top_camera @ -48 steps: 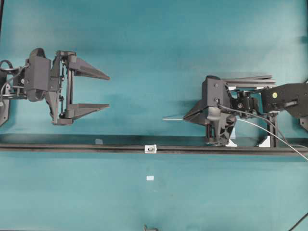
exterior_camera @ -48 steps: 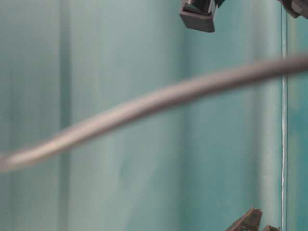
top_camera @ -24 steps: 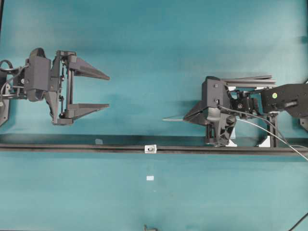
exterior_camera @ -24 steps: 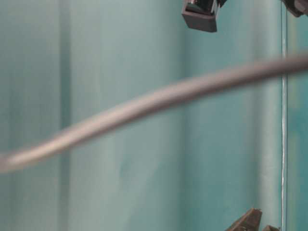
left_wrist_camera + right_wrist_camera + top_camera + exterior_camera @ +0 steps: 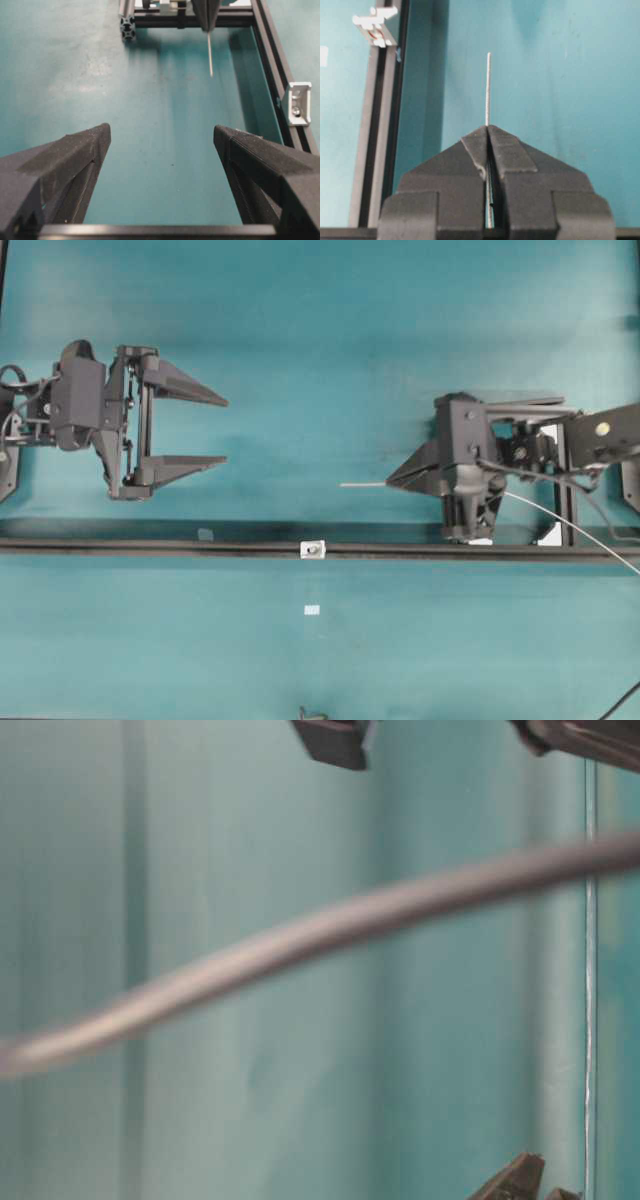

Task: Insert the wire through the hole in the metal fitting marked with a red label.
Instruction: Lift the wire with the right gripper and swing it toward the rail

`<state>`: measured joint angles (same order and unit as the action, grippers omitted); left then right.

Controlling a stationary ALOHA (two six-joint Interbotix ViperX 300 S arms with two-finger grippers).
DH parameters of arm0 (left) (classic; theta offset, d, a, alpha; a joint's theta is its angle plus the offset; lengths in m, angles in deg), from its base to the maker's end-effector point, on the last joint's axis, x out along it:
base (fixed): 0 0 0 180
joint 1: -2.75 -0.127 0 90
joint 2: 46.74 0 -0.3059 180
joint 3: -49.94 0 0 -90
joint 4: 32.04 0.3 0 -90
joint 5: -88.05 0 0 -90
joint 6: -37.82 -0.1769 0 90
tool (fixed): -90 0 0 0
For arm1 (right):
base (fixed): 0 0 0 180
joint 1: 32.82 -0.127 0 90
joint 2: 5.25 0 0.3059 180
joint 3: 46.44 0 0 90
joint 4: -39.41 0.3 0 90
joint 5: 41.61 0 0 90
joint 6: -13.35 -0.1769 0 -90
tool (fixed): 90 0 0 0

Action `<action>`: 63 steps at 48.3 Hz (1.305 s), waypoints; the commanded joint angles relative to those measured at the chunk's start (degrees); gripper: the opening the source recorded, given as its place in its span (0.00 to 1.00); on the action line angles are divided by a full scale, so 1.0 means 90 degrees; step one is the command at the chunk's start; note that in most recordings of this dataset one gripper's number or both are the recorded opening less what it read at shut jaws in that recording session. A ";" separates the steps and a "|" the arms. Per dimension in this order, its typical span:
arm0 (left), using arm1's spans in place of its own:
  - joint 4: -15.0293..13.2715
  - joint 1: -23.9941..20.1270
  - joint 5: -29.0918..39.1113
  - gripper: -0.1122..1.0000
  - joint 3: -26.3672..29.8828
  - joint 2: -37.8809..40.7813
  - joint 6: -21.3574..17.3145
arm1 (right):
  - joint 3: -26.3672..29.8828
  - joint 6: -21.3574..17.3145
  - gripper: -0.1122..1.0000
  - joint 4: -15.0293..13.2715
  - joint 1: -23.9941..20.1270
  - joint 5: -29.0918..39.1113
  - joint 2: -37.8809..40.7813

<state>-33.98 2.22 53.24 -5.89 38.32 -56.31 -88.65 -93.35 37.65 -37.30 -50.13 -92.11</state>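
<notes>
Black plastic right claw (image 5: 488,131) is pressed together on the wire (image 5: 488,90); the right wrist view shows a straight pale length sticking out past the fingertips and the rest running back between the fingers. Overhead, the same free end (image 5: 362,484) points toward the left side of the picture, above the teal surface (image 5: 320,340), and the tail of the wire trails off behind the claw to the right edge.

The metal fitting (image 5: 313,550) sits on the black aluminium rail (image 5: 150,547), below and left of the wire tip and apart from it. Its red label shows only in the right wrist view (image 5: 376,26); overhead it reads as a small silvery square. The left wrist view shows it (image 5: 296,103) side-on on the rail, with a dark centre hole.

Left claw (image 5: 218,428) is spread wide and holds nothing, well apart from the wire.

The table-level view is filled by a blurred grey cable (image 5: 320,935) and shows no task item.

Versus one second ago: the right claw sits slightly further right overhead, its arm links have changed pose, and the wire tip is at nearly the same place. The left claw is unchanged.
</notes>
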 commanded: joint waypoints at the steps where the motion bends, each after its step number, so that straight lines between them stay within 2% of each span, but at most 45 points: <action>1: -0.0020 -0.0010 -0.0059 0.74 0.0078 -0.0039 0.0010 | 0.0166 0.0020 0.09 -0.0039 0.0049 0.0205 -0.0352; 14: -0.0020 -0.0010 -0.0059 0.74 0.0088 -0.0039 0.0020 | 0.0313 0.0010 0.09 -0.0195 0.0068 0.0781 -0.0605; 23: -0.0020 -0.0010 -0.0059 0.74 0.0068 -0.0029 0.0029 | 0.0186 -0.0059 0.09 -0.0195 0.0068 0.0557 -0.0547; 33: -0.0039 0.0000 -0.0039 0.74 -0.0010 -0.0010 0.0078 | -0.0098 -0.0088 0.09 -0.0156 -0.0059 -0.0078 -0.0537; 39: -0.0049 0.0088 -0.0059 0.74 -0.0049 0.0059 0.0293 | -0.0225 -0.0098 0.09 -0.0020 -0.0254 -0.0449 -0.0537; 46: -0.0049 0.0420 -0.0156 0.74 -0.0049 0.0283 0.0625 | -0.0244 -0.0098 0.09 0.0352 -0.0557 -0.0713 -0.0420; 51: -0.0049 0.0723 -0.0391 0.74 -0.0039 0.0508 0.0703 | -0.0205 -0.0098 0.09 0.0576 -0.0742 -0.0820 -0.0234; 63: -0.0117 0.1152 -0.0752 0.74 0.0078 0.1025 0.0830 | -0.0020 -0.0098 0.09 0.0771 -0.1123 -0.1211 0.0244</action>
<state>-34.85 11.80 47.35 -6.33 46.93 -49.37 -90.41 -94.14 43.98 -46.36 -59.36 -90.17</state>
